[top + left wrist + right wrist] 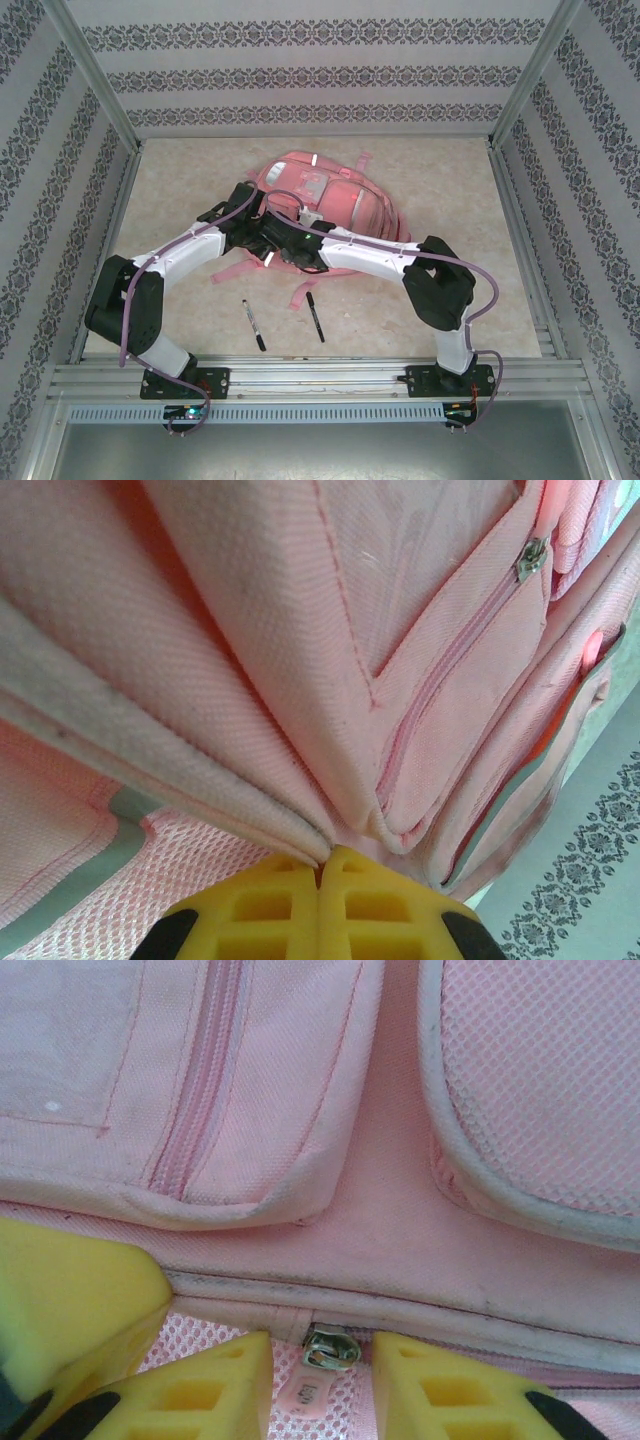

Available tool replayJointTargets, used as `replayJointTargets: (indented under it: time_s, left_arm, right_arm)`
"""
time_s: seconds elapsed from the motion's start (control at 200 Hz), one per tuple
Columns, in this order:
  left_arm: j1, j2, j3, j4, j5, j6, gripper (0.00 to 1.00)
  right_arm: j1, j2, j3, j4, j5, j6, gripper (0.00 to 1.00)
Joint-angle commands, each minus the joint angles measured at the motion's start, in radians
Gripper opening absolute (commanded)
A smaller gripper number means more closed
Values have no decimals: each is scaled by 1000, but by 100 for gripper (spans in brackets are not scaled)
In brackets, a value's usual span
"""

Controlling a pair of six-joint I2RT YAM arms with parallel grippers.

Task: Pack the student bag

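The student bag (335, 195), a big pink backpack, lies flat in the middle of the table. My left gripper (258, 218) is at its near left edge. In the left wrist view its yellow fingers (325, 865) are shut on a fold of the bag's grey-piped edge (200, 790). My right gripper (282, 243) sits right beside it. In the right wrist view it (322, 1390) stands open, with a metal zipper slider (328, 1348) and its pink pull tab (308, 1398) between the fingers, touching neither. The left gripper's yellow finger (70, 1300) shows at the left edge.
Two pens (254, 325) (315, 316) lie on the table in front of the bag, between the arms. A pink strap (300, 295) trails from the bag toward them. Patterned walls with metal rails (110, 100) close in the table on three sides.
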Motion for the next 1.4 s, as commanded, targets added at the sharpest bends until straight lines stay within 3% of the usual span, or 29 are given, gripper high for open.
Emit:
replayJointTargets:
  time_s: [0.0, 0.15, 0.445, 0.919, 1.159, 1.254, 1.394]
  left_arm:
    - [-10, -40, -1, 81, 73, -60, 0]
    - [-8, -30, 14, 59, 77, -33, 0]
    - [15, -29, 20, 36, 75, -7, 0]
    - [31, -10, 11, 10, 65, 45, 0]
    - [33, -15, -19, 22, 66, 46, 0]
    - [33, -17, -29, 31, 65, 37, 0]
    - [34, -16, -26, 28, 76, 43, 0]
  right_arm:
    - [-1, 41, 34, -72, 31, 30, 29]
    - [-2, 28, 14, -76, 26, 51, 24]
    - [-27, -11, -16, -68, -110, 130, 14]
    - [-87, -110, -120, 11, -215, 179, 7]
    - [-113, -137, -185, 98, -273, 125, 9]
    - [-112, -123, -181, 123, -303, 107, 19]
    - [-107, -130, -198, 207, -360, 88, 24]
